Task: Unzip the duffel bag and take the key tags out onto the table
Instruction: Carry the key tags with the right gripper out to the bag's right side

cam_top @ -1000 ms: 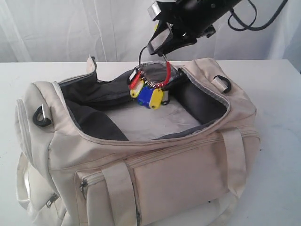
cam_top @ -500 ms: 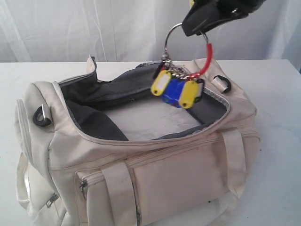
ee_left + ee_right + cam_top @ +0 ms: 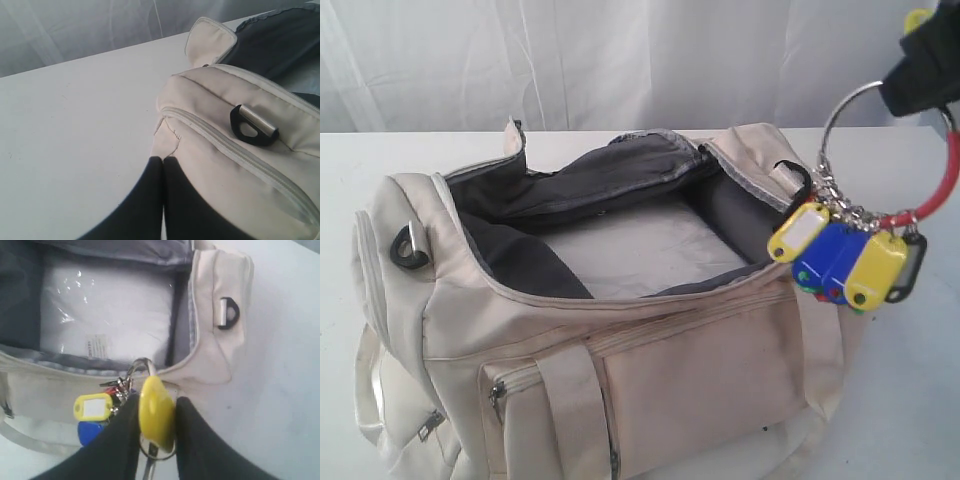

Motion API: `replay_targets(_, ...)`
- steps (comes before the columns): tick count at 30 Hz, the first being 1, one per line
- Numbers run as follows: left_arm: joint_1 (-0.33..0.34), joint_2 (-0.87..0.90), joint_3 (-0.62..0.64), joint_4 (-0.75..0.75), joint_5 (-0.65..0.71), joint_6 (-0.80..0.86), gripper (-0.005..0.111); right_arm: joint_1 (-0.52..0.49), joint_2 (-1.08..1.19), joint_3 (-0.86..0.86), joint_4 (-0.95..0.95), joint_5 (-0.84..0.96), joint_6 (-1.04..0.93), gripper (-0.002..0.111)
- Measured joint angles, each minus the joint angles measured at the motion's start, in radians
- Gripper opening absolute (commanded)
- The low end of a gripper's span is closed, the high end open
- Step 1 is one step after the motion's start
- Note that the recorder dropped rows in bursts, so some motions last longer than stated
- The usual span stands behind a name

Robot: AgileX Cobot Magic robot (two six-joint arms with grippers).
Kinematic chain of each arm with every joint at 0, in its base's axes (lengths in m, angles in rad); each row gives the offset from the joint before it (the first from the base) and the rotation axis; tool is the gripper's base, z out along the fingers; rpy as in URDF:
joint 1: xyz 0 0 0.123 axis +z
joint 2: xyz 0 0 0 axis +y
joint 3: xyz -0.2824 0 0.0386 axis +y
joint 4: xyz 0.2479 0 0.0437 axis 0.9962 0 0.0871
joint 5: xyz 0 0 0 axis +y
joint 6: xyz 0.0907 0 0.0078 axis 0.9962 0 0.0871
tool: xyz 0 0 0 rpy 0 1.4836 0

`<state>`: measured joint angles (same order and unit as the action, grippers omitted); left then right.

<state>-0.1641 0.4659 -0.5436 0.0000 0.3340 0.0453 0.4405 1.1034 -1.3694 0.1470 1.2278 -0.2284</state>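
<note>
The right fingers [image 3: 923, 78] grip the key tags [image 3: 845, 258] from the top, and the bunch hangs in the air at the right end of the open duffel bag [image 3: 650, 350], so a release here could land it on the bag rather than the counter [image 3: 920, 400]. Only the right wrist view shows a yellow oval piece [image 3: 156, 412] wedged in that grip. Only the left wrist view shows the left fingers [image 3: 150, 197], pressed together and empty.

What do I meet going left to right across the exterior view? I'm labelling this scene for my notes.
Black D-ring on the bag's end → duffel bag, its mouth open → key tags hanging in the air off a big ring → right gripper holding that ring.
</note>
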Motion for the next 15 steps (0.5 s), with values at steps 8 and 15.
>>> replay_targets(8, 0.0, 0.0, 0.0, 0.0, 0.002, 0.027, 0.001, 0.0, -0.056, 0.202, -0.049, 0.0, 0.046, 0.0)
replay_targets(15, 0.0, 0.0, 0.0, 0.0, 0.006, 0.034, 0.001, 0.0, -0.056, 0.365, -0.104, -0.081, 0.104, 0.0)
